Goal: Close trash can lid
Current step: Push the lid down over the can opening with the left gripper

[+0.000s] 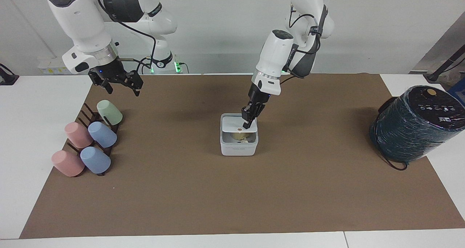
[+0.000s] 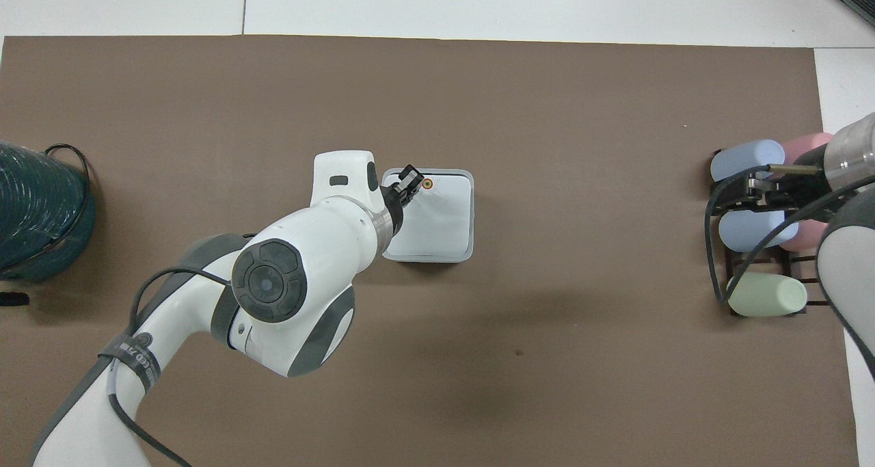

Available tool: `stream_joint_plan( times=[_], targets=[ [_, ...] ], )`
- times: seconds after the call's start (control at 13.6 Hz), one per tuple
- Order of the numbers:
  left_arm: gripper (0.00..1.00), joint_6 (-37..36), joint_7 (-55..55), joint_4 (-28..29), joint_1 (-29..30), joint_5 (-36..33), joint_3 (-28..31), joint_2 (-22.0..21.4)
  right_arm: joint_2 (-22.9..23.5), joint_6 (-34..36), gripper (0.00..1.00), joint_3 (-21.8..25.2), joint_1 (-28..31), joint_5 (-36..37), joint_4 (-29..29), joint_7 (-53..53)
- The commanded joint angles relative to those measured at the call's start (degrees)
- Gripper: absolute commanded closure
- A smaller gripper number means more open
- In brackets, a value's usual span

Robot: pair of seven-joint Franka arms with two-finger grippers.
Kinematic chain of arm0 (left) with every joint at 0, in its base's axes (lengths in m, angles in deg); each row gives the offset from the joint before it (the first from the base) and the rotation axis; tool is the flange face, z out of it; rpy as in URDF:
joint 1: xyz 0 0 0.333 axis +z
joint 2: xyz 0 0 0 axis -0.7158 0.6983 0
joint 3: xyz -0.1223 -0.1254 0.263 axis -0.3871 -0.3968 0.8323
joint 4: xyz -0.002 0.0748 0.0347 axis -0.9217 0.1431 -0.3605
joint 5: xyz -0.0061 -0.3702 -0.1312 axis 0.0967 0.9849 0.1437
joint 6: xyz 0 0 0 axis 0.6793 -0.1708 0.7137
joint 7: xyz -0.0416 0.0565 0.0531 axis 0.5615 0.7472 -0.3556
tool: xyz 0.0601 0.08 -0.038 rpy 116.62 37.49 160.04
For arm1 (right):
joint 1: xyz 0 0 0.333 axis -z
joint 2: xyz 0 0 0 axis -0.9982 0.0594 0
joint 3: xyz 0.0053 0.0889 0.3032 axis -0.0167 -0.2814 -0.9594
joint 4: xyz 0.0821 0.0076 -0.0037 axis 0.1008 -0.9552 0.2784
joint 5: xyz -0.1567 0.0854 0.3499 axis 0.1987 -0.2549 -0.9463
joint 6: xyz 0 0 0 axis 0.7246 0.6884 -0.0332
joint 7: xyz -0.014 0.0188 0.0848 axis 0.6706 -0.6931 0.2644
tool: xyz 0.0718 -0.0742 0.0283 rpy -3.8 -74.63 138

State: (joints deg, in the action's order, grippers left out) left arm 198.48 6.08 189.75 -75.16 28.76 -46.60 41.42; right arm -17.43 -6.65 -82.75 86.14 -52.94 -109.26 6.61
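Left arm reaching out from its base over mid-mat, wrist pitched steeply down, left gripper (image 1: 247, 124) tip-down on the lid (image 1: 234, 123). Fingers look pinched together, nothing between them, tips pressing the lid's top face near its free edge. In overhead view, left gripper (image 2: 409, 180) sitting just beside the orange dot (image 2: 428, 184).

Right arm parked, waiting; right gripper (image 1: 121, 84) up in the air over the cup rack (image 1: 95, 121) at the right arm's end of the table, fingers spread, holding nothing. In overhead view, right arm mostly cut off by the frame edge, right gripper in view, partly covering the cups (image 2: 748, 229).

Hard to read: overhead view shows lid (image 2: 437, 214) covering the whole can (image 2: 469, 214), looks flat. Facing view says otherwise: lid tilted, free edge up off the rim, dark gap under it, yellowish lump (image 1: 238, 135) showing through the gap. Hinge edge, on the robots' side, hidden by lid and gripper. Left forearm covers the can's corner toward the left arm's end in overhead view.

Can (image 1: 239, 147) on the brown mat (image 1: 218, 197), mid-table, directly under the left gripper. Dark-green wrapped cylinder (image 1: 416, 122) well apart at the left arm's end.
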Motion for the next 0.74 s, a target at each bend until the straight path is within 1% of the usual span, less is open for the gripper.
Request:
stream_joint_plan(
  times=[0.0,0.29,0.66],
  targets=[
    [0.85,4.6,0.6,-0.2,0.0,0.5,-0.1,4.0,-0.7,0.1,0.00,0.0,0.1,-1.4,-0.7,-1.6],
    [0.85,5.4,0.7,-0.4,-0.2,0.4,-0.1,5.5,-0.7,0.1,0.00,0.0,0.4,-1.4,-0.7,-1.6],
    [0.85,8.1,0.8,-0.5,-1.6,0.0,-0.1,9.8,-0.7,0.1,0.00,0.0,0.4,-1.4,-0.7,-1.6]
  ],
)
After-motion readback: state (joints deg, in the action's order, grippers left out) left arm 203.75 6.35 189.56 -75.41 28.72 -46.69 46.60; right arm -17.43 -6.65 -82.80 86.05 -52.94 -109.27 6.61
